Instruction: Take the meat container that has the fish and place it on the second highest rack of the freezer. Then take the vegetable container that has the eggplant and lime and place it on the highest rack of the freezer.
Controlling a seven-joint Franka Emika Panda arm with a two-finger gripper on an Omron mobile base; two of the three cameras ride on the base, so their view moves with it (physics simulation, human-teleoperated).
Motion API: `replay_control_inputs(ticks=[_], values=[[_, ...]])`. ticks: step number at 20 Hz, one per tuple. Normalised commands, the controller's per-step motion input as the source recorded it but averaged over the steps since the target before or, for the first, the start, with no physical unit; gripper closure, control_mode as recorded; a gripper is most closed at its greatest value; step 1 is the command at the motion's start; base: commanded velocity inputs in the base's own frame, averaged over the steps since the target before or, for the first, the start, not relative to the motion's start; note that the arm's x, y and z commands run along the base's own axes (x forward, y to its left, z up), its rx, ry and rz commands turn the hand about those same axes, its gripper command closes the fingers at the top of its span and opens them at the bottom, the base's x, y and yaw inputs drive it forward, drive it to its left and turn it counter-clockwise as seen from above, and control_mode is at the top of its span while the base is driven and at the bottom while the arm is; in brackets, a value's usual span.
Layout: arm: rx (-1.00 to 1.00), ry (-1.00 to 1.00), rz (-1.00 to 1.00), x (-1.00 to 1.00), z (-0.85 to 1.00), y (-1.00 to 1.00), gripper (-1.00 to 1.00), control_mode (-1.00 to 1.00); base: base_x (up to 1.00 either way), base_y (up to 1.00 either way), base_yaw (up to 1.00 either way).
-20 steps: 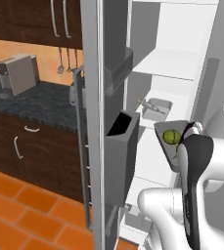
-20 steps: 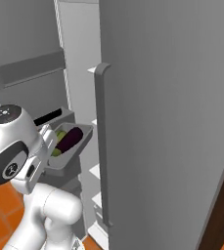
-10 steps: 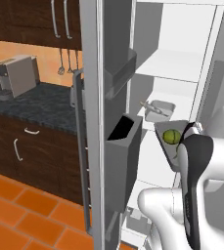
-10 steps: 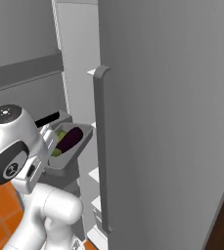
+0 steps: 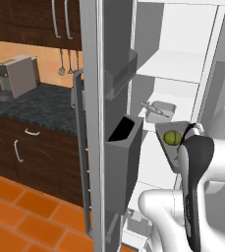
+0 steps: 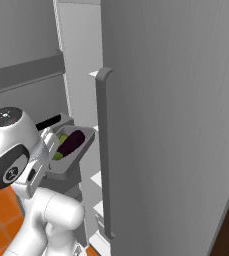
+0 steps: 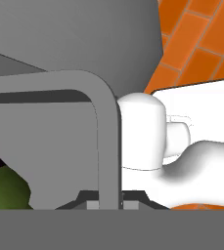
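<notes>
My gripper (image 5: 188, 132) is shut on the rim of the grey vegetable container (image 5: 169, 147), holding it in the air at the open freezer (image 5: 182, 59). In it lie the lime (image 5: 170, 138) and the dark purple eggplant (image 6: 72, 141). From the right, the gripper (image 6: 50, 150) grips the container's near edge. In the hand view the container rim (image 7: 106, 127) runs between the fingertips, with the lime (image 7: 3, 190) at lower left. The fish container (image 5: 158, 109) rests on the second highest rack (image 5: 180, 101), farther in. The highest rack (image 5: 173, 69) is above it.
The open freezer door (image 5: 97, 123) with dark bins (image 5: 126, 133) stands just left of the held container. A tall grey door with a handle (image 6: 103, 150) closes in the right side. A dark counter (image 5: 35, 101) with a coffee machine lies far left.
</notes>
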Motion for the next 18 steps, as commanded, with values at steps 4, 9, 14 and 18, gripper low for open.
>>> replay_control_inputs(ticks=[4, 9, 14, 18], values=[[-0.01, -0.17, 0.0, 0.0, 0.41, 0.01, 1.0, -1.0, 0.0, 0.0, 0.0], [-0.08, -0.2, -0.04, 0.17, 0.93, 0.18, 1.0, -1.0, 0.0, 0.0, 0.0], [-0.05, -0.12, -0.05, 0.3, 0.56, 0.04, 1.0, -1.0, 0.0, 0.0, 0.0], [0.05, -0.15, -0.12, 0.42, 0.36, 0.01, 1.0, -1.0, 0.0, 0.0, 0.0]])
